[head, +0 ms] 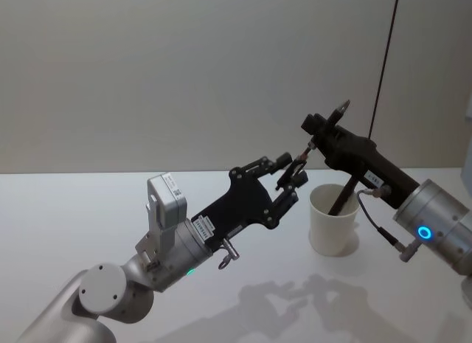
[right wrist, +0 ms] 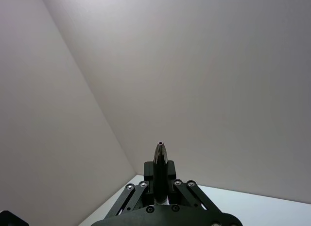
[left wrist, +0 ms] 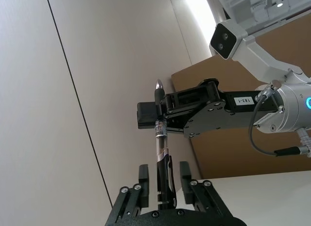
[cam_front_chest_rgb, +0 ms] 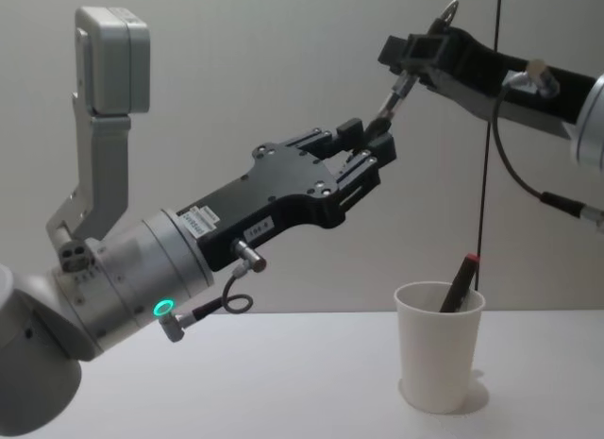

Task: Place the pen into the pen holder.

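A slim pen (head: 304, 153) with a clear barrel and a dark pointed tip hangs in the air above the table, tilted. My right gripper (head: 317, 129) is shut on its upper part, just below the tip (right wrist: 159, 150). My left gripper (head: 292, 176) is open around the pen's lower end (left wrist: 164, 184), with a gap on each side. The pen holder (head: 333, 223), a white paper cup, stands on the table below and slightly right of both grippers. The chest view shows the pen (cam_front_chest_rgb: 394, 92) well above the cup (cam_front_chest_rgb: 437, 363).
A second dark pen with a red end (cam_front_chest_rgb: 461, 278) leans inside the cup. The white table (head: 88, 210) stretches left and forward of the cup. A thin dark cable (head: 383, 63) runs down the wall behind. My right wrist camera housing (left wrist: 226, 39) hangs overhead.
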